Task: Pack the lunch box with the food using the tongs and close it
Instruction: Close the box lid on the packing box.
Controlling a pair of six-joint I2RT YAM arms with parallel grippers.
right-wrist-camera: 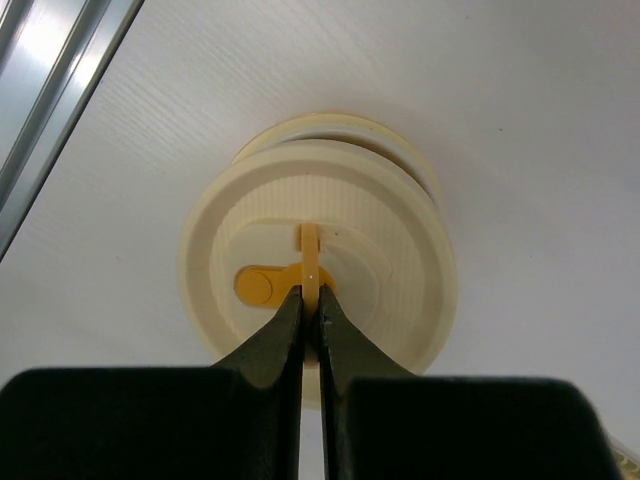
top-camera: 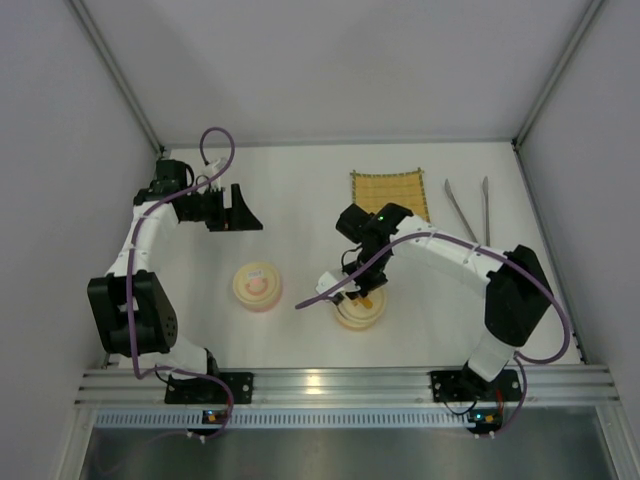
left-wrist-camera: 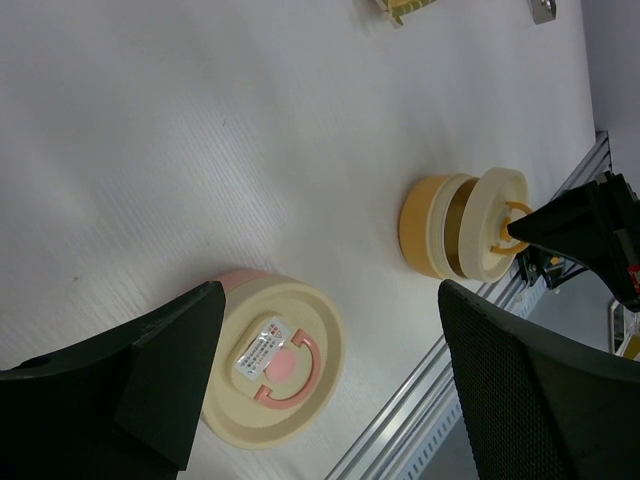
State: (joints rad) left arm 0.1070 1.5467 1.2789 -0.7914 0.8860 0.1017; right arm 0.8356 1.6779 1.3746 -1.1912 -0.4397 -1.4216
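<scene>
Two round lunch boxes stand on the white table. The pink one (top-camera: 257,287) (left-wrist-camera: 270,365) is closed under its cream lid. At the orange one (top-camera: 360,310) (left-wrist-camera: 428,225), my right gripper (top-camera: 362,292) (right-wrist-camera: 310,292) is shut on the lid's upright orange handle (right-wrist-camera: 310,250). That cream lid (left-wrist-camera: 495,235) (right-wrist-camera: 320,230) sits slightly off the base, with a gap showing. My left gripper (top-camera: 236,210) (left-wrist-camera: 330,290) is open and holds nothing, raised at the back left, apart from the pink box. The silver tongs (top-camera: 459,208) lie at the back right. The food is out of view.
A yellow woven mat (top-camera: 390,192) lies at the back, just left of the tongs. The aluminium rail (top-camera: 340,382) runs along the near edge. Grey walls close in the table on the left, right and back.
</scene>
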